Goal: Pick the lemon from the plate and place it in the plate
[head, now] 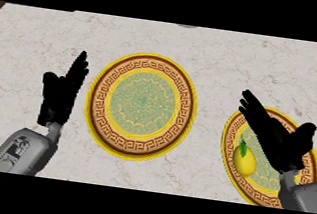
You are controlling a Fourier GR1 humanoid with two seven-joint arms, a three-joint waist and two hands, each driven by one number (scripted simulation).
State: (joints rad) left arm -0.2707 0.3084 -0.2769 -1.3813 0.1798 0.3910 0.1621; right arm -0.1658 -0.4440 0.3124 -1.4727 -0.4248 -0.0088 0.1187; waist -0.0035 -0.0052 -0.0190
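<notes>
A yellow lemon (pixel 245 160) with a small green leaf lies on the left part of the patterned plate (pixel 236 178) at the right. My right hand (pixel 280 140) hovers over that plate, just right of the lemon, fingers straight and open, holding nothing. A larger plate (pixel 141 106) of the same yellow, brown and green pattern sits in the middle of the counter with nothing on it. My left hand (pixel 60 95) rests open to the left of that plate, fingers pointing up.
The white marble counter (pixel 199 49) runs to dark edges at the far left and right corners. A small grey shape (pixel 188 26) shows at the counter's far edge.
</notes>
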